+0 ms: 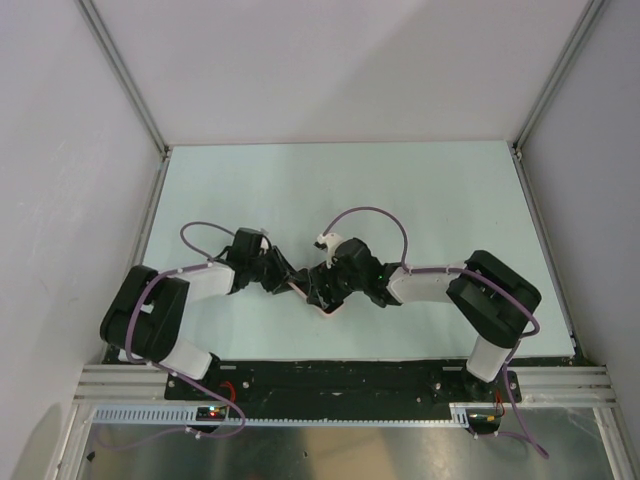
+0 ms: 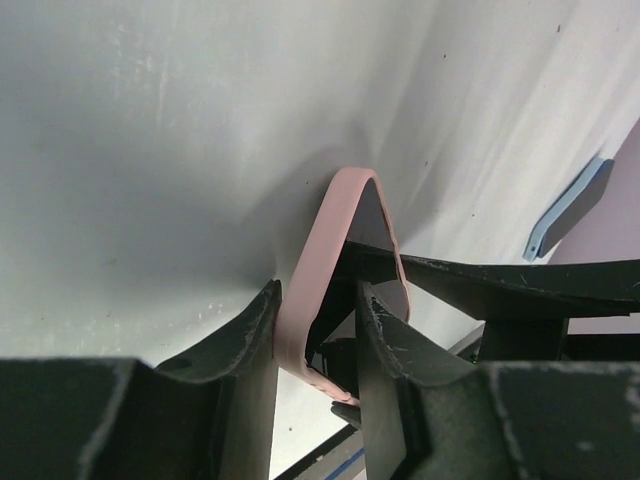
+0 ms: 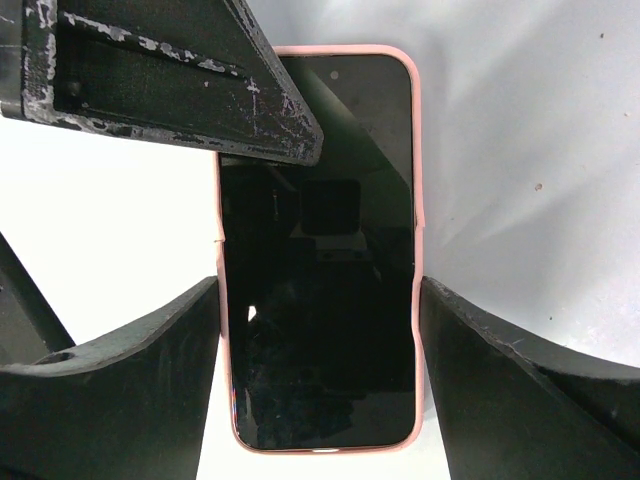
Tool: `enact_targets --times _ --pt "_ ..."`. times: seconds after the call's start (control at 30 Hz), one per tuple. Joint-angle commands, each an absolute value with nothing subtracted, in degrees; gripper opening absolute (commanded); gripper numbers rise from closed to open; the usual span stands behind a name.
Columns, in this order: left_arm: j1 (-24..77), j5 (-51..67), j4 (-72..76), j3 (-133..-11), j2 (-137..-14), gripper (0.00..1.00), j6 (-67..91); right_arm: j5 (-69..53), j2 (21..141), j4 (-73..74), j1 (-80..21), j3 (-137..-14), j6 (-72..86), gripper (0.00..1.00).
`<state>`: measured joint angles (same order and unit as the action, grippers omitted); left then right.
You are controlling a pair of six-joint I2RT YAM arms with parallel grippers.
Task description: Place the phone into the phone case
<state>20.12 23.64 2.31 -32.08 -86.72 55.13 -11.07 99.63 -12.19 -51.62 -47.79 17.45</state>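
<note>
Two things about the phone [image 3: 318,250]: it's a stiff glass slab, probably slick and scratchable, while the pink phone case [image 3: 416,200] round it looks soft and grippy, so take hold on the long rubbery sides. That's where your right jaws sit, pressed onto both sides. Left jaws straddle a case corner, can't tell if they're biting. It lies screen-up on the surface [image 3: 540,120] between the arms, long axis running straight out from the right wrist
</note>
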Motion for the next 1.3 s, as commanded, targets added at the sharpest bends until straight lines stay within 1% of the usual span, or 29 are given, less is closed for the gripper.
enact_targets --times 0.0,0.03,0.07,0.1,0.17,0.23,0.43,0.47,0.5,0.63,0.77,0.9,1.0,1.13,1.27 --pt "20.75 12.42 -10.59 -33.47 -85.60 0.00 45.63 -11.19 103.71 -5.77 -52.69 -46.30 17.07 0.66" --pt "20.92 11.79 -11.53 -33.74 -85.43 0.00 45.10 -10.95 103.75 -5.65 -52.80 -46.35 17.02 0.66" --pt "21.05 11.04 -12.05 -33.92 -85.08 0.06 44.65 -10.62 103.82 -5.64 -52.77 -46.42 17.12 0.66" --pt "21.12 10.53 -12.49 -33.92 -84.77 0.16 44.39 -10.32 103.90 -5.54 -52.84 -46.46 17.13 0.66" --pt "21.23 9.51 -13.14 -33.97 -83.88 0.31 44.03 -9.81 104.07 -5.47 -52.87 -46.55 17.40 0.66" --pt "21.22 8.49 -13.85 -34.40 -83.17 0.39 43.73 -9.18 104.26 -5.28 -52.94 -46.68 17.69 0.66" --pt "21.23 5.22 -16.20 -36.19 -82.75 0.45 43.01 -5.74 104.35 -3.75 -53.05 -47.24 18.23 0.65" --pt "21.25 4.98 -16.36 -36.33 -82.64 0.47 42.86 -4.76 104.34 -3.24 -53.02 -47.44 18.56 0.65" --pt "21.21 4.65 -16.44 -36.49 -82.28 0.51 42.70 -3.17 104.33 -2.50 -53.05 -47.89 18.90 0.66" --pt "20.93 2.30 -17.36 -37.90 -79.88 0.61 42.44 5.04 104.70 2.10 -53.27 -50.54 23.40 0.64" --pt "20.31 -2.21 -20.08 -41.27 -75.47 0.71 42.95 14.20 105.91 7.65 -53.56 -54.90 32.43 0.66" --pt "20.07 -9.49 -24.90 -45.54 -69.61 0.73 43.61 20.61 110.53 14.18 -53.63 -64.14 39.21 0.66" --pt "19.83 -13.30 -28.06 -47.90 -65.12 0.73 43.72 24.81 117.45 20.87 -54.26 -76.32 41.49 0.67" --pt "19.32 -14.89 -31.19 -49.16 -61.09 0.74 42.82 28.88 127.39 31.69 -54.69 -95.03 44.79 0.69" --pt "18.56 -14.60 -32.57 -48.71 -58.36 0.74 42.07 30.64 133.66 38.07 -54.77 -107.09 48.52 0.72"
